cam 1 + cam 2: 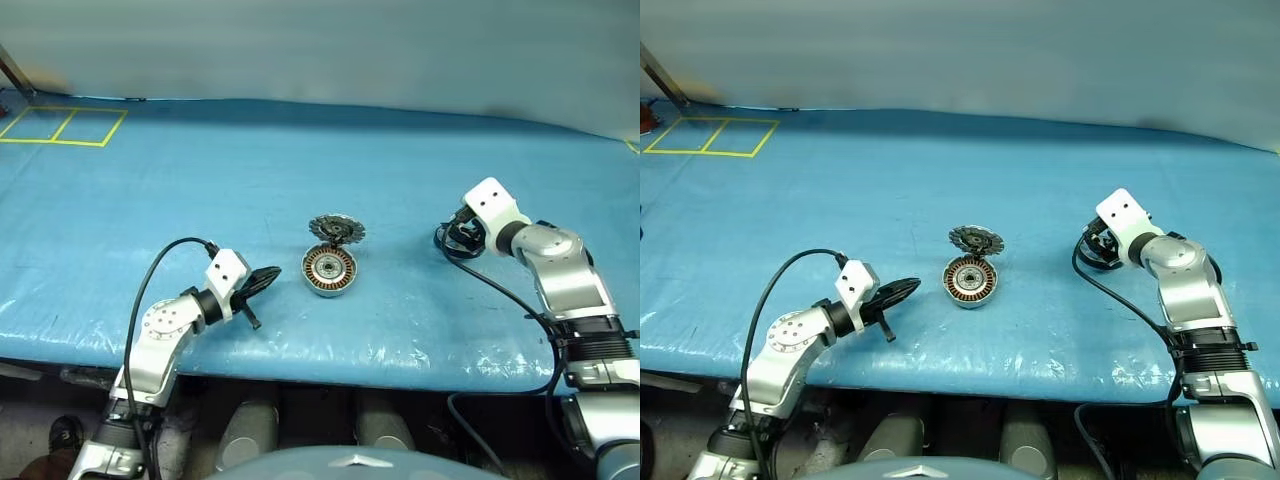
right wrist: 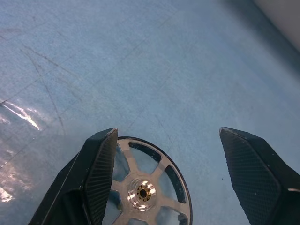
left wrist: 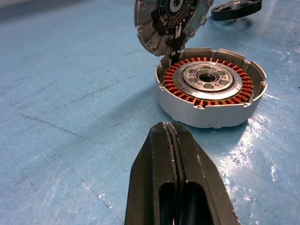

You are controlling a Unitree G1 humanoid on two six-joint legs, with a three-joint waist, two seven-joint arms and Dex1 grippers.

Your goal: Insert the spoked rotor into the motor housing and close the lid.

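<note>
The motor housing (image 1: 329,271) lies at the middle of the blue table, its copper windings (image 3: 211,86) facing up around a silver centre. The lid (image 1: 336,230) stands tilted open at the housing's far edge, its inner side (image 3: 171,21) showing. My left gripper (image 1: 262,283) rests shut and empty just left of the housing, pointing at it. The spoked rotor (image 2: 145,187) lies flat on the table to the right. My right gripper (image 2: 168,133) is open above it, with one finger (image 2: 101,168) over the rotor's rim and the other finger (image 2: 253,168) well clear.
Yellow taped squares (image 1: 62,126) mark the far left corner of the blue cover. The table's front edge (image 1: 330,365) runs just below both arms. A black cable (image 1: 490,285) runs back along the arm from my right wrist.
</note>
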